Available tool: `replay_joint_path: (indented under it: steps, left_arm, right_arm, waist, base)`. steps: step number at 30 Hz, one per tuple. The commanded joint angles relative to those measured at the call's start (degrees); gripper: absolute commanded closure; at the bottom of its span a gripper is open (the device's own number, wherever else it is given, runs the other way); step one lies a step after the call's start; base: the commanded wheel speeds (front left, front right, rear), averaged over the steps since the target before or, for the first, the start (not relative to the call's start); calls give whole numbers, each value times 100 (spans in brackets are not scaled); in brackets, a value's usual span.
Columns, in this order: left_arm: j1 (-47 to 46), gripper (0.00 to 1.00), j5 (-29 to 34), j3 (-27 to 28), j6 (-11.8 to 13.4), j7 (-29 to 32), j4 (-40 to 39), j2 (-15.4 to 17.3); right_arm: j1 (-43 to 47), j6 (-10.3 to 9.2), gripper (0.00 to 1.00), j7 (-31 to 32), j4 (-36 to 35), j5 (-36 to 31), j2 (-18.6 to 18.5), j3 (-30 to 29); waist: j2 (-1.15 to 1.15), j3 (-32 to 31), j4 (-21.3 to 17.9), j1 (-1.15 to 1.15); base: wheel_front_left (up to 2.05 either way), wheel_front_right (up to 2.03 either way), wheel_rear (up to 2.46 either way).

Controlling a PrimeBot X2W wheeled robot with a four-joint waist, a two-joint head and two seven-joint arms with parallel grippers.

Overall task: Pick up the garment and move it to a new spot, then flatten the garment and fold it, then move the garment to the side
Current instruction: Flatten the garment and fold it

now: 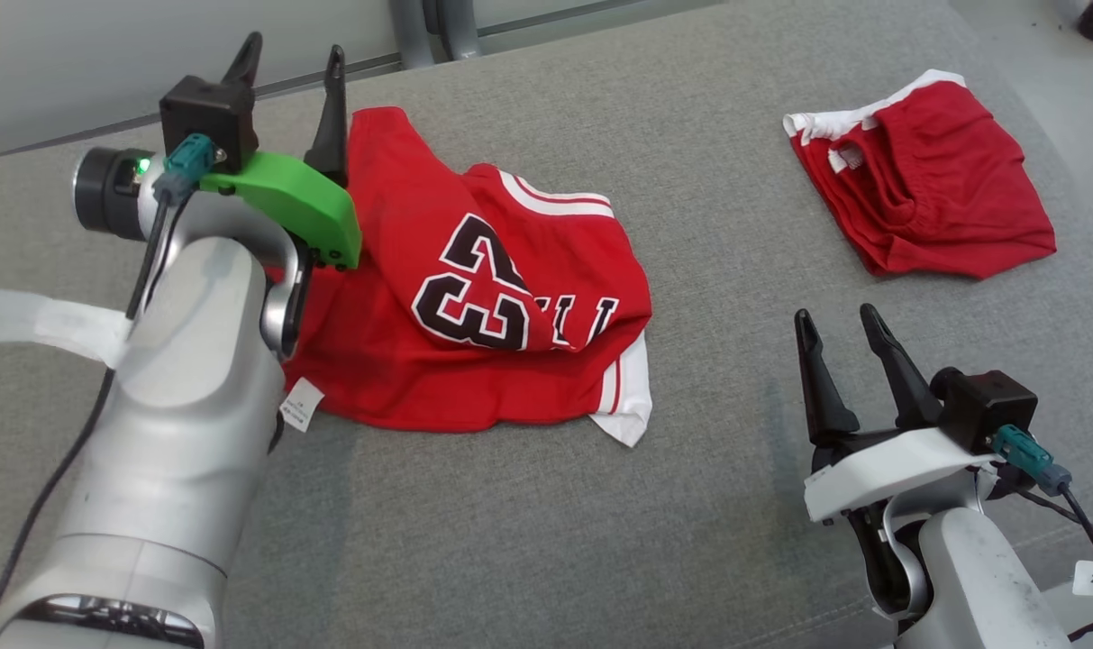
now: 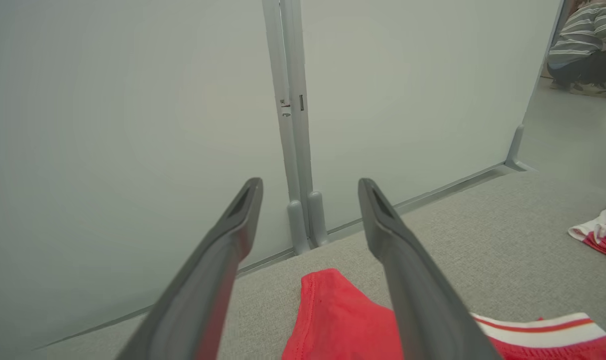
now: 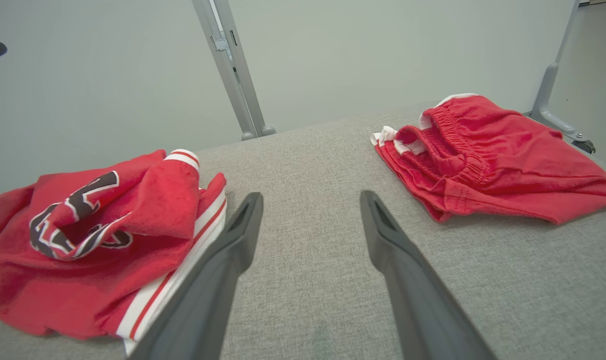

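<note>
Left gripper: released, with its jaws wide apart and nothing between them. It hangs just above the far left edge of the jersey, fingers aimed at the pale partition.
Right gripper: also open and empty, low at the near right of the surface and well apart from both pieces of clothing. In its wrist view the bare grey cloth lies between its fingers.
Jersey: the red one with the black-and-white number lies on the left half of the surface in a crumpled heap. Its upper layer is folded over the print, and a white-striped hem pokes out at the near right corner.
Red shorts: bunched at the far right, well apart from the jersey.
Surface: grey woven padding under everything.
Step in hand: judging by the open jaws over a rumpled heap, the jersey appears set at its spot and not yet flattened.
Next move: probably both grippers pinch opposite edges — a shoulder and the striped hem — and draw them apart. Each pinch should take a single layer, since gathering two would only drag the bundle.
</note>
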Motion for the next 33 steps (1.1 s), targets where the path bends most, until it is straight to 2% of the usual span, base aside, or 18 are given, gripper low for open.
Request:
replay_joint_path:
  steps: [1,7,12,17,24,33]
  left_arm:
    - [264,0,-28,89,-44,-17,-207,-57]
    - [1350,0,98,228,-138,-9,-1203,-224]
    - [2546,0,89,407,-97,-11,-1957,-327]
    - [3320,0,43,572,-43,-10,-2437,-384]
    - [4050,0,-2,657,-11,-11,-2888,-414]
    - [4649,0,-79,795,65,-10,-3243,-436]
  right_arm:
    - [70,0,0,-16,23,-9,-12,-14]
    - [281,0,0,21,107,-26,-13,-147]
    - [482,0,0,70,185,-69,-13,-222]
    - [617,0,0,144,313,-35,-14,-196]
    - [673,0,0,272,652,4,-12,58]
    - [337,0,0,226,1581,139,-16,524]
  waist:
    - [24,-159,215,0]
    - [24,-415,626,0]
    - [24,-629,880,0]
    - [24,-721,1019,0]
    - [24,-792,1188,0]
    - [24,-826,1553,0]
  base:
    - [0,0,0]
    - [0,0,0]
    - [0,0,0]
    - [0,0,0]
    - [0,0,0]
    - [0,0,0]
